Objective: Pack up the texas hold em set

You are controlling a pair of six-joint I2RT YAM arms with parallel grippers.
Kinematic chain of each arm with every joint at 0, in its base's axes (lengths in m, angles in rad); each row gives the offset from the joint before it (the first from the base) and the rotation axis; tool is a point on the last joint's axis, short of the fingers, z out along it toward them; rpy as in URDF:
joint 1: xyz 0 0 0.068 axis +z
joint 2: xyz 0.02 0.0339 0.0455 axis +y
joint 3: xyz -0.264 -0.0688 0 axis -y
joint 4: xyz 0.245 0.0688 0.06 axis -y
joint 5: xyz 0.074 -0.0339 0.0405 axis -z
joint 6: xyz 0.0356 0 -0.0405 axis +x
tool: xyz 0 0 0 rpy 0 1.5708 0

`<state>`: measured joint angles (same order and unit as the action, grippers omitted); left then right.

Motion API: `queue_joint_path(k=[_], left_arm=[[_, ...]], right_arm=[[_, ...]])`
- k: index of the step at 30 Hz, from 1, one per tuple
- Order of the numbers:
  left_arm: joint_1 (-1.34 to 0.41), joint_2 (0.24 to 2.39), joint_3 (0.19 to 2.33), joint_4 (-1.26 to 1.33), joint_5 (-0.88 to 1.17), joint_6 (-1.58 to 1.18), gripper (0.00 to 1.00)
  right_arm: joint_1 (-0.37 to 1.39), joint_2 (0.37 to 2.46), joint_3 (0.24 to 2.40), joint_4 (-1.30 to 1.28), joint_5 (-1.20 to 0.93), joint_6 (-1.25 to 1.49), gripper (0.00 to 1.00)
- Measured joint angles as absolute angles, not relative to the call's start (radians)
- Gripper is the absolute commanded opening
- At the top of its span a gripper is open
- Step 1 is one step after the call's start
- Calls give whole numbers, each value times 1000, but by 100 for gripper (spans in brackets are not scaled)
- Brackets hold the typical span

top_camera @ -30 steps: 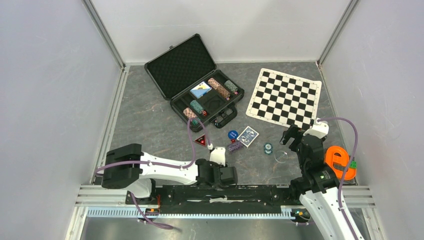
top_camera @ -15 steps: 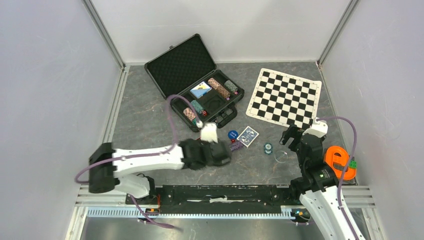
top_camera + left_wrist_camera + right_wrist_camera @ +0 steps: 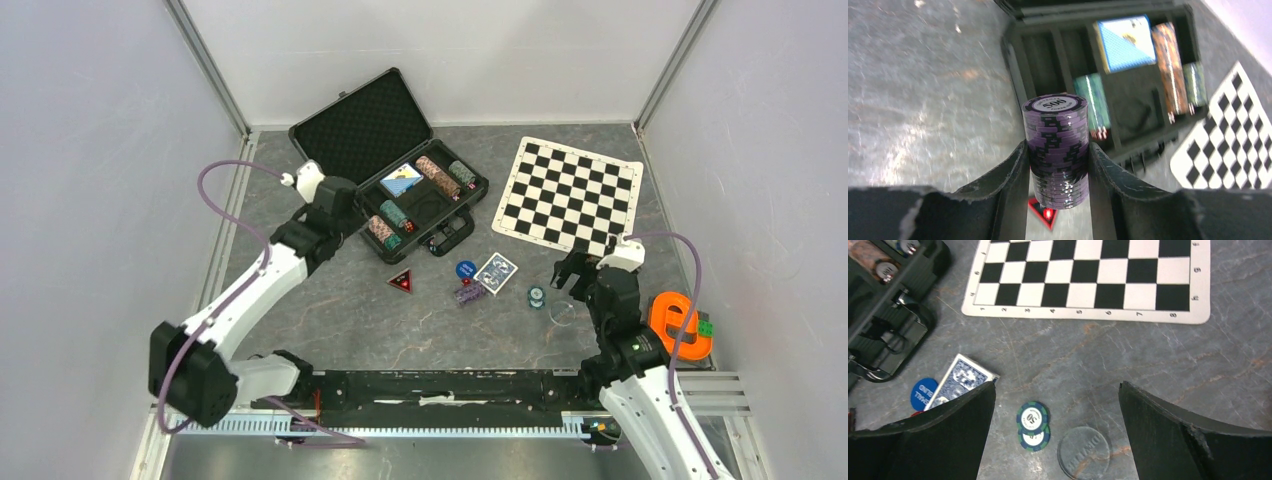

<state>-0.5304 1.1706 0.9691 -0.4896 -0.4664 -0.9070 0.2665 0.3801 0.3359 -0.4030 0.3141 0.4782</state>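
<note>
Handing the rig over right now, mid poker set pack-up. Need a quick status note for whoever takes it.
Left gripper: shut on the purple chip stack, held above the table beside the open case.
Right gripper: open, hovering over the green chips on the table.
Done: one card deck and several packed chip rows sit in the case tray.
Left: seat the purple stack. Then collect the second deck, blue button, green chips, loose purple chips and probably the clear disc. Close the lid.
</note>
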Motion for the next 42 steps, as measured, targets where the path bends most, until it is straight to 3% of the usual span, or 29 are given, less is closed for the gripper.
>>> queue_joint_path(k=[9,28,37,39,41,42], left_arm=[[-342,1452,1004,-270,-419,-907,7],[-307,1710,1143,-214,-381,-907,14],[-307,1725,1172,-301,-381,-919,25],[-307,1725,1174,-318,-373,-923,33],[-307,1725,1177,-335,-355,-930,48],[-307,1725,1178,-342,-349,-934,49]], right_arm=[[266,353,335,-304,287,459,99],[266,361,335,-312,310,430,99],[266,398,335,-320,349,464,99],[266,406,335,-326,355,471,99],[266,410,335,-328,361,477,99],[266,410,335,-329,362,479,98]])
